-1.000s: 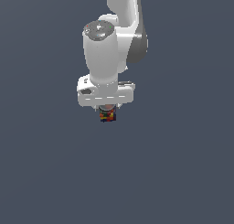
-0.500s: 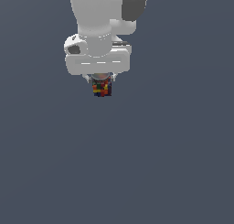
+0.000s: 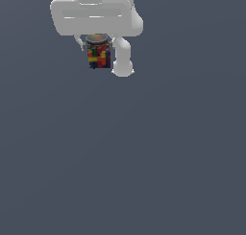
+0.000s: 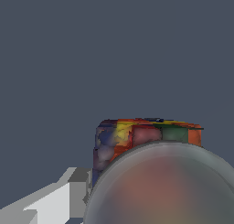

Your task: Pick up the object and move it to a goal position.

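The white arm [image 3: 93, 11] reaches in from the upper edge of the exterior view, its broad wrist block level and facing downward. Below it hangs the tool [image 3: 102, 61], clenched around the object [image 3: 99, 52]; one finger [image 3: 122, 61] shows at the exterior view's right of the can, the other at its left. The object sits upright between them, held aloft in the upper part of the exterior view. In the wrist view its round grey-brown top [image 4: 164, 186] looms close, patched sides beyond.
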{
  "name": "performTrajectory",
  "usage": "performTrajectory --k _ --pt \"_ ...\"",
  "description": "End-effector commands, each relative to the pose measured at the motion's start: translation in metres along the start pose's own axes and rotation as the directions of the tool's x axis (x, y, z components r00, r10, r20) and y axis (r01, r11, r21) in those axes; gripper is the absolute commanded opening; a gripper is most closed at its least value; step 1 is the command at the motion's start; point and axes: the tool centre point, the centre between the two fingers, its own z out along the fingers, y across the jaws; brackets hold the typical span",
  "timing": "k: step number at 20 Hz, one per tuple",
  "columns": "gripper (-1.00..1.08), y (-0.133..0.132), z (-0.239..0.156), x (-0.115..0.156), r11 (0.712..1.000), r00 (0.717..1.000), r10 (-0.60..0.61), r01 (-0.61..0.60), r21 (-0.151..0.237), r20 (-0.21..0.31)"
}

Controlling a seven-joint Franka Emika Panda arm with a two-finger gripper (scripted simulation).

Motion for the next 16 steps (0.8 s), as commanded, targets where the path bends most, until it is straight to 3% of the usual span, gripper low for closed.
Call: performTrajectory --k 1,8,16 --pt "-1.0 0.003 -0.024 -0.011 1.0 1.0 0.0 0.0 0.0 -0.002" --pt "-1.0 0.009 -0.068 -0.029 1.0 1.0 0.0 0.0 -0.001 -0.002" --pt "-1.0 0.012 -0.087 -0.036 1.0 1.0 0.0 0.0 -0.002 -0.002"
